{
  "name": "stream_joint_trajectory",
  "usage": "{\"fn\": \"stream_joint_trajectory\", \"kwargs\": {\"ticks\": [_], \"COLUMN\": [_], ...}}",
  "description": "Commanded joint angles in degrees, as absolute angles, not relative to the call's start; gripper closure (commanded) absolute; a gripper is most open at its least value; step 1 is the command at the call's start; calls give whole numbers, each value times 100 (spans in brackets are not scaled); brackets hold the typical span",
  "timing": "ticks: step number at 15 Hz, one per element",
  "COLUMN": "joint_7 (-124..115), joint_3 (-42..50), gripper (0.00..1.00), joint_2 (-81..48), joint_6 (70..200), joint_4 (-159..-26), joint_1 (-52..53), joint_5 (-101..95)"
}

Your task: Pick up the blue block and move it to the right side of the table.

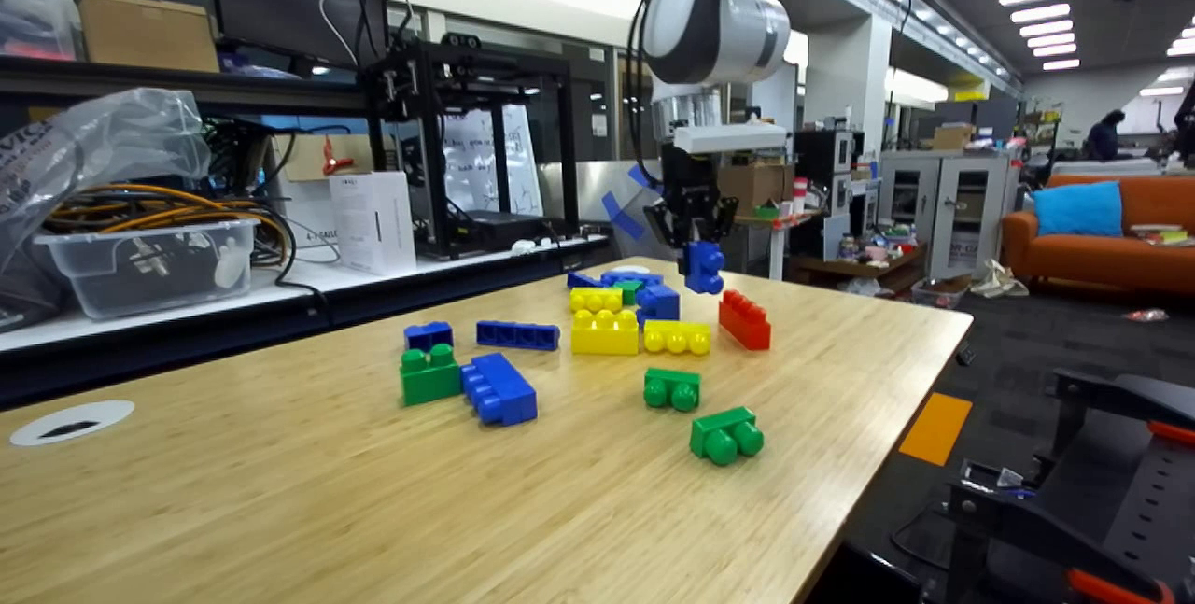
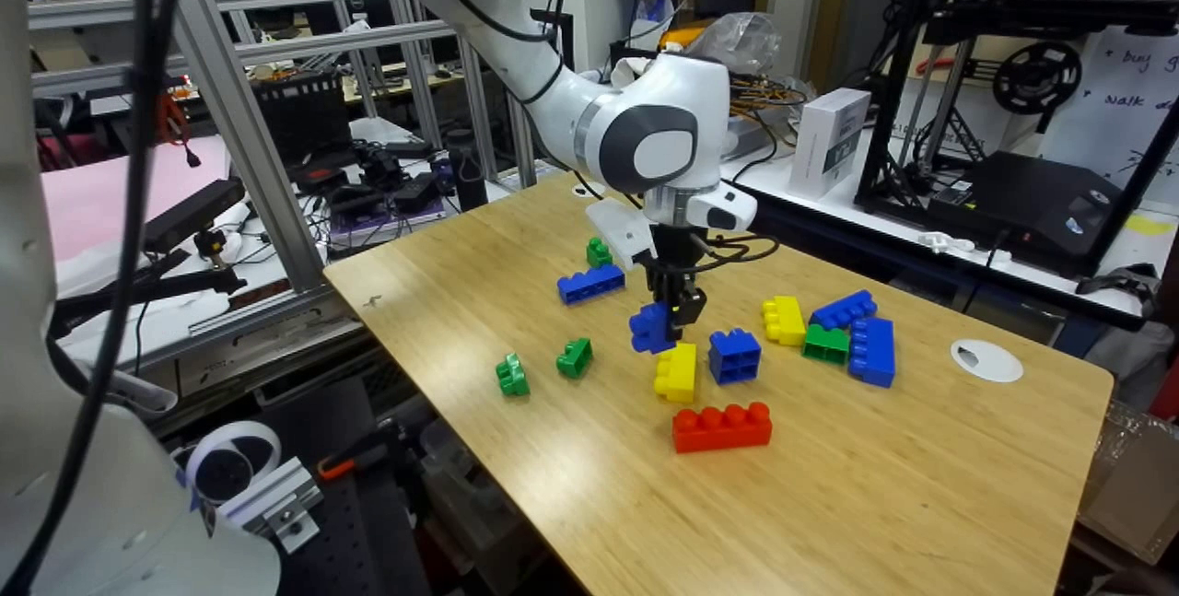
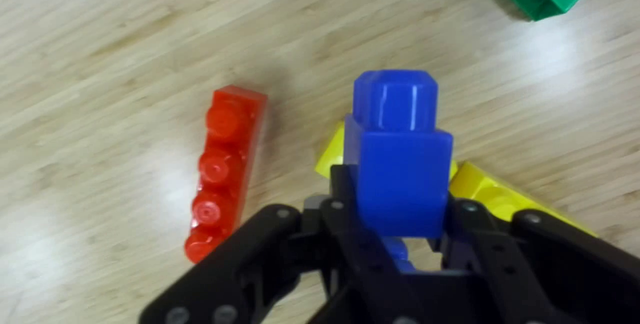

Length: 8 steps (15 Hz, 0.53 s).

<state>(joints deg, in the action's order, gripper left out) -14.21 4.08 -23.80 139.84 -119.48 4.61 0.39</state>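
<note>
The blue block [image 1: 706,268] is a small studded brick held between the fingers of my gripper [image 1: 689,247]. It also shows in an exterior view [image 2: 650,329] and large in the wrist view [image 3: 404,179], its stud pointing away from the fingers. My gripper [image 2: 675,318] is shut on it, with one finger on each side, as the wrist view [image 3: 397,204] shows. The block hangs above the wood-grain table [image 1: 280,492], over the area of the yellow bricks. In the wrist view it hides part of a yellow brick [image 3: 332,156].
A red brick [image 2: 721,430] lies beside the yellow bricks [image 2: 677,373]. A bigger blue brick [image 2: 734,358] stands near them. Green bricks [image 1: 727,436] lie toward a table edge. Other blue and green bricks [image 2: 870,352] lie in a cluster. A longer blue brick [image 1: 499,389] lies apart.
</note>
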Motion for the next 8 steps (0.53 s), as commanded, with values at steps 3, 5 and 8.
{"fn": "stream_joint_trajectory", "kwargs": {"ticks": [3, 5, 8], "joint_7": [-306, 221, 811], "joint_3": [451, 513, 541], "gripper": [89, 89, 89], "joint_2": [-1889, -1913, -2030], "joint_6": [13750, 13708, 13391], "joint_4": [-12177, -11987, -11494], "joint_1": [-462, -833, -1249], "joint_5": [510, 747, 1091]}}
